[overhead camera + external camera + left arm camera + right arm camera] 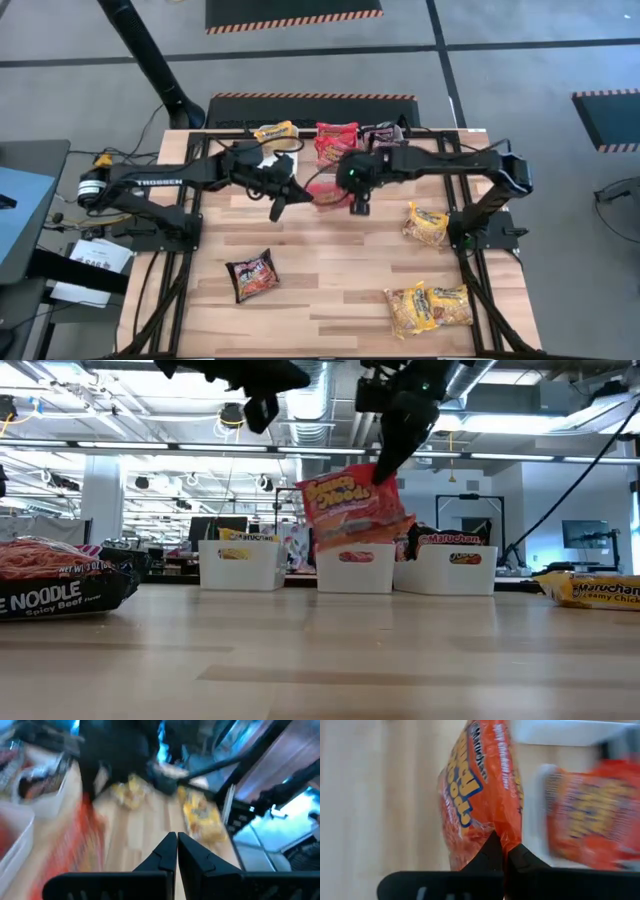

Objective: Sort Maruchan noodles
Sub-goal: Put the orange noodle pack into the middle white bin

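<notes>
A wooden counter [330,280] is carrying three white bins [355,568] already holding packets; four packets [428,307] are lying unsorted. The right tool [385,468] is gripping a red packet [345,505] aloft near the middle bin; the left tool [278,212] is hanging clenched, empty

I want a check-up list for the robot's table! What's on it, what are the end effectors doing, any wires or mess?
Surface: wooden table, flat, mostly bare.
Job's things: red noodle packet hanging in the air before the middle bin; dark packet near the left front; yellow packets at the right front and one on the right; three white bins along the far edge, each with packets inside.
Clutter: nothing seen.
End effectors: right end effector shut on the red noodle packet; left end effector shut, holding nothing, above the table.
Cables: black cables beside the table's left.
Surroundings: workshop room behind; nobody seen.
</notes>
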Action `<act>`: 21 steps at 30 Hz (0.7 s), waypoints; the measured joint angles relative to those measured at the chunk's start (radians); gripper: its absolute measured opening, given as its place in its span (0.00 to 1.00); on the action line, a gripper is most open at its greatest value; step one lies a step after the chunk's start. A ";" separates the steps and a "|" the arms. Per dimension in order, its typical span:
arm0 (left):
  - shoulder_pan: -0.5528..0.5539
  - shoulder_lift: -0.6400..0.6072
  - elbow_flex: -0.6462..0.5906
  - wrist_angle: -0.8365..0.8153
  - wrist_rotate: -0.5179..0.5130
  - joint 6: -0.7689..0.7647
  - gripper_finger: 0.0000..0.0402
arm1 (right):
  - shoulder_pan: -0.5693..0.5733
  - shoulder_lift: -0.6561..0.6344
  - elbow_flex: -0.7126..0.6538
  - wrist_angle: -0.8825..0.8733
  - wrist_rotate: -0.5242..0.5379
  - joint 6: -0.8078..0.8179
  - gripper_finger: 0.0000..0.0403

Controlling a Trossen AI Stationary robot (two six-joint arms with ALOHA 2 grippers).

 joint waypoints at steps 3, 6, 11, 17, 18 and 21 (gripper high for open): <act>0.009 -0.004 0.004 0.004 -0.035 0.006 0.00 | -0.061 -0.025 -0.001 -0.013 0.049 -0.021 0.01; 0.019 -0.009 0.001 -0.010 -0.062 0.009 0.00 | -0.123 -0.037 0.002 0.004 0.081 -0.047 0.01; 0.024 -0.010 0.001 -0.032 -0.094 0.009 0.00 | -0.221 -0.033 0.001 0.021 0.085 -0.096 0.01; 0.024 -0.010 0.001 -0.028 -0.147 0.009 0.00 | -0.281 -0.008 -0.001 0.051 0.076 -0.192 0.01; 0.024 -0.010 0.001 -0.028 -0.160 0.009 0.00 | -0.282 -0.001 0.000 0.063 0.076 -0.205 0.01; 0.024 -0.010 0.001 -0.029 -0.210 0.013 0.00 | -0.279 0.025 0.000 0.091 0.069 -0.208 0.01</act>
